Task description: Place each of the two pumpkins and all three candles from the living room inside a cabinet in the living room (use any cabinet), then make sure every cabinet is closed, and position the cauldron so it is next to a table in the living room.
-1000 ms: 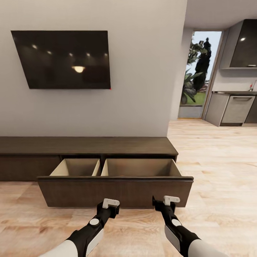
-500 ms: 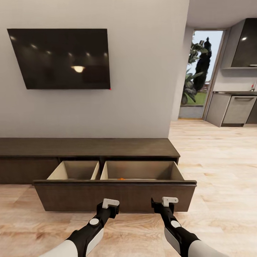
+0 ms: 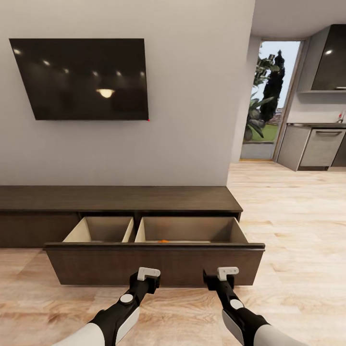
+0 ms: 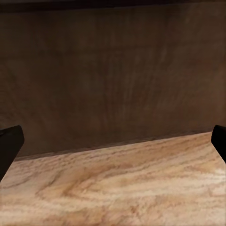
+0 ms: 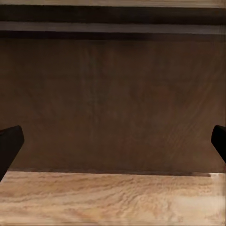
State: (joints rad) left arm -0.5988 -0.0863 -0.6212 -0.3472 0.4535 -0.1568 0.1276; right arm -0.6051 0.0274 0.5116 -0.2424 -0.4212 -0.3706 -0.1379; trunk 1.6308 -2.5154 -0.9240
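Note:
The cabinet point(image 3: 120, 198) is a long low dark brown console under the wall. Its wide drawer point(image 3: 154, 262) stands pulled out, showing two pale beige compartments. A sliver of orange, the top of a pumpkin point(image 3: 163, 240), peeks over the drawer front in the right compartment. My left gripper point(image 3: 148, 278) and right gripper point(image 3: 220, 277) hang just in front of the drawer front, low near the floor. Both are open and hold nothing, with the dark fingertips point(image 4: 10, 141) far apart in the left wrist view and the fingertips point(image 5: 10, 140) likewise in the right wrist view. The candles and the cauldron are out of view.
A black TV point(image 3: 81, 79) hangs on the wall above the cabinet. Light wood floor point(image 3: 298, 230) runs to the right toward a kitchen with grey units point(image 3: 319, 148) and a glass door point(image 3: 271, 96). The wall corner ends beside the cabinet's right end.
The camera came slightly closer to the cabinet a second ago, bringing the orange sliver into sight. Since half a second ago almost nothing has shifted; the right gripper edged a little lower.

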